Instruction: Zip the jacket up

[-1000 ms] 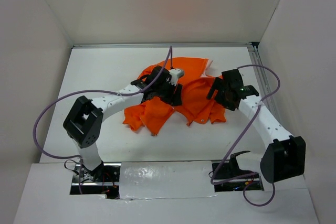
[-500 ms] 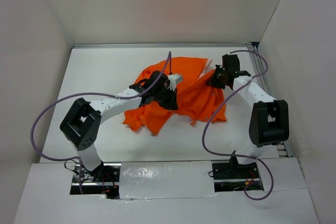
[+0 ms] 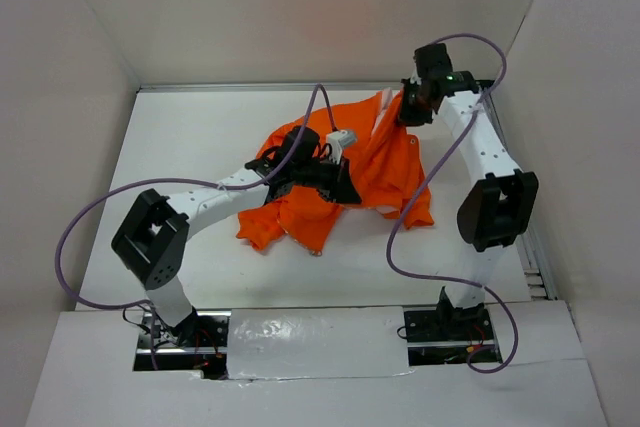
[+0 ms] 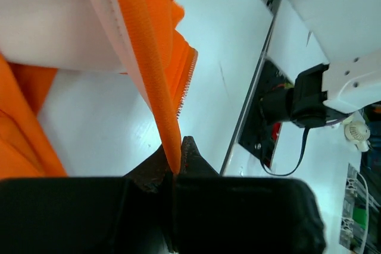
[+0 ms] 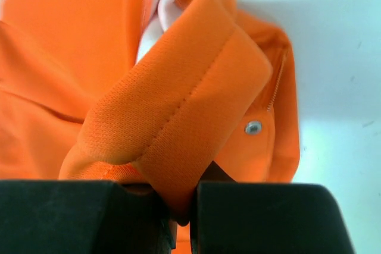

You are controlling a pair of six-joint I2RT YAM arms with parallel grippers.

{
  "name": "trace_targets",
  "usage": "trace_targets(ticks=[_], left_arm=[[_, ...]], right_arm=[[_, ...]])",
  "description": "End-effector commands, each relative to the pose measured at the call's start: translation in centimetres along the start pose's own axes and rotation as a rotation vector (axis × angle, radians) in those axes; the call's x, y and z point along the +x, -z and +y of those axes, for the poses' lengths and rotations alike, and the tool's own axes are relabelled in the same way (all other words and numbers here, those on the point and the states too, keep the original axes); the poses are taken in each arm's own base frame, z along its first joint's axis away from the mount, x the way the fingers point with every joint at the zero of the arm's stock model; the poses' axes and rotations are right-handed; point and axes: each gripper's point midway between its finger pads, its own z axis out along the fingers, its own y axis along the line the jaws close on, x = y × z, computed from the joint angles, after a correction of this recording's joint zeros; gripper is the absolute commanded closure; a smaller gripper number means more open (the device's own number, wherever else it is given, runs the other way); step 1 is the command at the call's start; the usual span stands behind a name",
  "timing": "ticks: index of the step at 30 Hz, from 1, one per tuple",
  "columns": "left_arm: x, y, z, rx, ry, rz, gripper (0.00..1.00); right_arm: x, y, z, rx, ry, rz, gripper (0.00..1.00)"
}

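The orange jacket (image 3: 375,167) lies crumpled in the middle of the white table, its pale lining (image 4: 47,22) showing. My left gripper (image 3: 345,187) sits over the jacket's middle, shut on a thin orange front edge (image 4: 156,87) that carries zipper teeth (image 4: 187,78). My right gripper (image 3: 402,107) is at the jacket's far right corner, shut on a thick folded orange hem (image 5: 184,123) and holding it up off the table. A silver snap (image 5: 253,127) shows just below that fold.
White walls enclose the table on three sides, with a metal rail (image 3: 515,197) along the right edge. Purple cables (image 3: 80,237) loop from both arms. The right arm's base and wiring (image 4: 280,117) show in the left wrist view.
Both grippers have shut on the jacket. The right arm swung to the far right corner, pulling the jacket's right side up and back; the left gripper shifted slightly right.
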Motion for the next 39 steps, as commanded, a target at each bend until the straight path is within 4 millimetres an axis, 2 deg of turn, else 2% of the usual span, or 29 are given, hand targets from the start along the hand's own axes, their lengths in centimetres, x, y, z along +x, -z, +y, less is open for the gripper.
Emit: trace_targets(ticks=[1,3,4,6,7,8,9,10,13,14,15,16,17,18,19,20,21,22,23,25,26,27,28,30,31,33,34,35,39], left_arm=[[9.1,-0.9,-0.9,0.018,0.244,0.321,1.0],[11.0,-1.8,-0.2,-0.01,0.293,0.382,0.9],[11.9,-2.1,0.1,-0.015,0.32,0.41,0.73],[12.7,-2.1,0.4,-0.04,0.345,0.427,0.49],[12.7,-1.8,0.4,-0.058,0.355,0.426,0.3],[12.5,-1.5,0.5,-0.082,0.354,0.417,0.14],[12.7,-1.2,0.6,-0.105,0.354,0.413,0.03],[12.0,-0.5,0.6,-0.14,0.334,0.382,0.01],[10.6,1.4,-0.1,-0.196,0.301,0.327,0.01],[10.2,2.0,-0.2,-0.21,0.292,0.309,0.01],[9.7,3.1,-0.9,-0.219,0.279,0.283,0.01],[9.5,3.8,-0.6,-0.263,0.268,0.258,0.01],[9.7,4.7,-0.3,-0.307,0.278,0.255,0.01],[9.9,5.7,0.2,-0.348,0.289,0.244,0.01],[9.3,7.0,-0.2,-0.371,0.304,0.202,0.01],[9.2,8.4,1.3,-0.45,0.344,0.176,0.01],[9.1,9.7,1.6,-0.485,0.397,0.141,0.01],[9.1,10.6,2.2,-0.524,0.436,0.117,0.01],[9.5,11.8,4.1,-0.591,0.497,0.1,0.01],[9.2,13.0,5.2,-0.613,0.563,0.058,0.01],[9.8,13.1,5.7,-0.619,0.584,0.063,0.01],[9.5,12.9,5.7,-0.582,0.578,0.054,0.01],[9.3,12.9,6.0,-0.566,0.581,0.043,0.01],[9.1,12.3,5.9,-0.505,0.563,0.032,0.01],[9.1,12.1,6.0,-0.497,0.564,0.028,0.01],[9.4,11.6,6.5,-0.488,0.574,0.042,0.01],[9.5,11.5,7.0,-0.499,0.584,0.043,0.01],[9.8,11.4,7.5,-0.509,0.594,0.055,0.01],[10.0,11.3,8.6,-0.515,0.616,0.051,0.01]], right_arm=[[0.7,-4.7,-4.5,0.205,0.052,0.01,1.0],[2.2,-6.0,-3.8,0.215,0.059,0.027,0.88],[2.7,-6.5,-3.1,0.219,0.064,0.03,0.67],[3.5,-6.7,-3.1,0.244,0.071,0.037,0.54],[3.5,-6.3,-2.7,0.245,0.063,0.026,0.46],[3.8,-6.1,-2.8,0.252,0.058,0.029,0.45],[3.9,-5.6,-2.8,0.249,0.051,0.022,0.43],[4.2,-4.7,-2.5,0.232,0.032,0.01,0.38],[4.2,-1.8,-1.1,0.151,-0.012,-0.044,0.28],[6.0,-1.8,-1.0,0.145,-0.012,-0.014,0.23],[5.8,0.0,-0.7,0.12,-0.035,-0.054,0.13],[6.1,0.7,-0.4,0.103,-0.065,-0.068,0.11],[8.3,0.5,-0.7,0.102,-0.072,-0.033,0.11],[8.4,2.1,0.2,0.065,-0.087,-0.066,0.01],[8.9,2.5,1.0,0.034,-0.105,-0.079,0.0],[10.9,2.3,1.5,0.009,-0.103,-0.045,0.0],[11.9,3.4,3.5,-0.053,-0.083,-0.051,0.0],[13.0,3.2,4.6,-0.092,-0.082,-0.043,0.0],[13.7,3.4,6.0,-0.14,-0.078,-0.029,0.0],[14.5,3.4,9.1,-0.212,-0.093,-0.003,0.0],[14.7,3.1,10.0,-0.217,-0.117,0.01,0.0],[15.6,1.8,10.8,-0.213,-0.122,0.055,0.0],[15.7,1.6,12.4,-0.229,-0.149,0.068,0.0],[16.8,-0.4,13.5,-0.203,-0.165,0.112,0.0],[16.6,-0.7,14.5,-0.186,-0.221,0.114,0.01],[17.3,-3.1,14.5,-0.116,-0.248,0.135,0.03],[16.7,-3.6,14.7,-0.08,-0.265,0.118,0.03],[17.6,-5.3,14.6,-0.036,-0.277,0.147,0.06],[17.4,-7.9,14.3,0.07,-0.297,0.145,0.12]])
